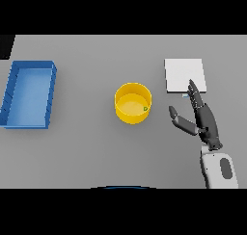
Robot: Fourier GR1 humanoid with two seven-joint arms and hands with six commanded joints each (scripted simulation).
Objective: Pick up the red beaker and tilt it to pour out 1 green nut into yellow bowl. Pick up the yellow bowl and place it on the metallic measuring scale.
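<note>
Head view: yellow bowl (132,103) upright at centre of grey surface (87,147), small green nut (145,109) inside it at bowl's 4 o'clock, against wall. Metallic measuring scale (185,75), flat pale square, at 2 o'clock from bowl, apart from it. Right robot hand (201,117) at 3 o'clock from bowl, fingers straight and close together, thumb held apart, holding nothing; fingertips overlap scale's near edge. Blue tray (30,93) far out at 9 o'clock.

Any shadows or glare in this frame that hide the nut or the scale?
Head view: flat, even light, no glare. The green nut shows clearly inside the yellow bowl. The pale scale stands out against the grey table; the right hand covers its near edge.
</note>
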